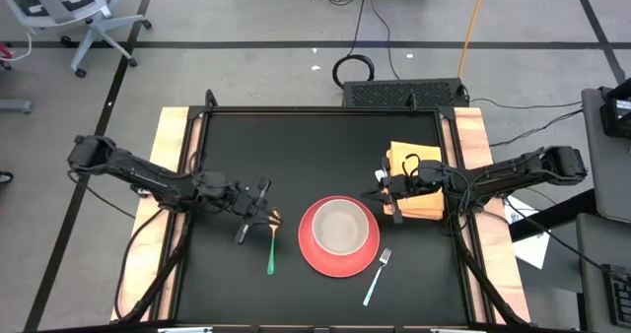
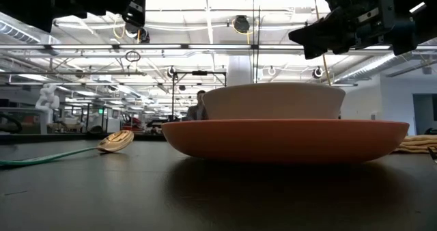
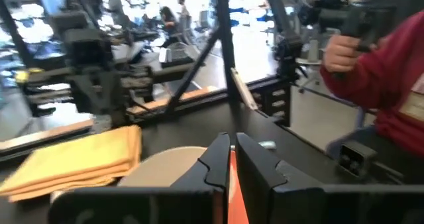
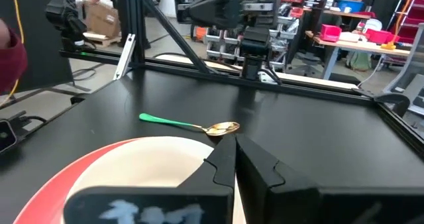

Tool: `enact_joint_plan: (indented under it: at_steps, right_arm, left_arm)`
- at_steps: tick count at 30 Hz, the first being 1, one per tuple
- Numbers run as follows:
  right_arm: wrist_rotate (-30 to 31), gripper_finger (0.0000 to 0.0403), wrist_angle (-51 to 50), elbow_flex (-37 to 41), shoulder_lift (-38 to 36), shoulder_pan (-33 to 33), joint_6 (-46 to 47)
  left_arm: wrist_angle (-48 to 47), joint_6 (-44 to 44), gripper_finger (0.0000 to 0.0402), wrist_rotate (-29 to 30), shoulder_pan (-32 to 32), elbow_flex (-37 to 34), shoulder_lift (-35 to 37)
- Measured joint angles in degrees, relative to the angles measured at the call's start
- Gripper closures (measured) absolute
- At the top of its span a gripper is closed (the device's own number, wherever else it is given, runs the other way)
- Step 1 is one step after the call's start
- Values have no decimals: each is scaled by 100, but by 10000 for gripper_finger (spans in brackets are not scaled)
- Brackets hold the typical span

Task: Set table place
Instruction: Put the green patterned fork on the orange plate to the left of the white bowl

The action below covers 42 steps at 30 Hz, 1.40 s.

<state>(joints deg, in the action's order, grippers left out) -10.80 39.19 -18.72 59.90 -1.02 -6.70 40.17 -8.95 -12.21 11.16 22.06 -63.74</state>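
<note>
Both my arms are up off the matte black square table (image 1: 296,146) right now, nothing in either one. My left gripper (image 1: 258,201) hangs just above the bowl end of the gold spoon w/ green handle (image 1: 272,240), fingers nearly together w/ only a sliver of gap, clamped on nothing; the spoon lies flat on the table left of the red round plate (image 1: 314,252), handle pointing toward the near edge. My right gripper (image 1: 387,191) sits over by the folded yellow cloth napkin (image 1: 426,201), fingers pressed together, also empty. The white bowl (image 1: 341,225) sits centred on the plate, and the silver fork w/ teal handle (image 1: 378,275) lies just off the plate's right rim, slanted. So I reckon spoon, plate, bowl and fork are placed, and the napkin is prob the piece left; it's at the table's right side, well up from the fork. To do that well: I'd spread the right fingers before coming down, go for the napkin's near edge rather than its middle so I pinch all folds at once, and press low to the table so layers don't peel apart. Lift only a little, slide it w/o brushing the bowl or nudging the fork. Left arm: keep it clear, don't bump that spoon. There's a person in a red sleeve (image 3: 391,71) beyond the table edge, so I keep moves tidy on that side.
</note>
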Motion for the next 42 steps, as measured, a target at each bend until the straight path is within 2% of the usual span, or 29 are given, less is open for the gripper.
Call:
enact_joint_plan:
  at_steps: [5, 36, 40, 42]
  right_arm:
    - [-20, 403, -1, 0, 0, 74, 0]
    - [-48, 403, -1, 0, 0, 225, -15]
    - [-741, 403, 5, 0, 0, 244, -16]
    - [-885, 403, 100, 0, 4, 355, 44]
  left_arm:
    - [-165, 28, 371, 221, 0, -2, 158]
    - [-226, 18, 371, 230, 94, -4, 199]
    - [-226, 20, 371, 230, 94, -4, 199]
    - [-226, 19, 371, 230, 94, -4, 199]
